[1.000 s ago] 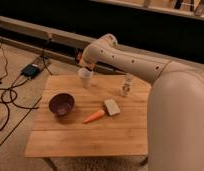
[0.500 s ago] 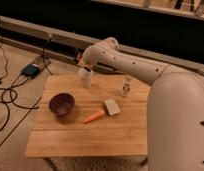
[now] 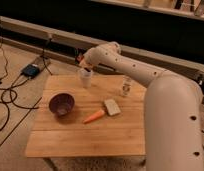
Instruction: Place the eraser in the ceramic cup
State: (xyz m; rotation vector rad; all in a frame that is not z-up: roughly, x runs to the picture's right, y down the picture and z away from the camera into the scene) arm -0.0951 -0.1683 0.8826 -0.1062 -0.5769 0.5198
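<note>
The white ceramic cup [image 3: 85,78] stands upright near the far left of the wooden table [image 3: 80,140]. My gripper [image 3: 84,63] hangs directly over the cup's mouth, at the end of the white arm [image 3: 130,65] that reaches in from the right. A small orange-tan and dark bit, which looks like the eraser [image 3: 81,60], shows at the gripper's tip. I cannot tell whether it is held or whether part of it sits inside the cup.
A purple bowl [image 3: 61,103] sits at the table's left. An orange carrot-like piece [image 3: 94,117] and a pale beige block [image 3: 112,106] lie mid-table. A tiny clear jar [image 3: 126,86] stands at the back right. Cables and a blue box [image 3: 32,70] lie on the floor at the left.
The gripper has lowered slightly toward the cup. The cup and the other things on the table have not moved.
</note>
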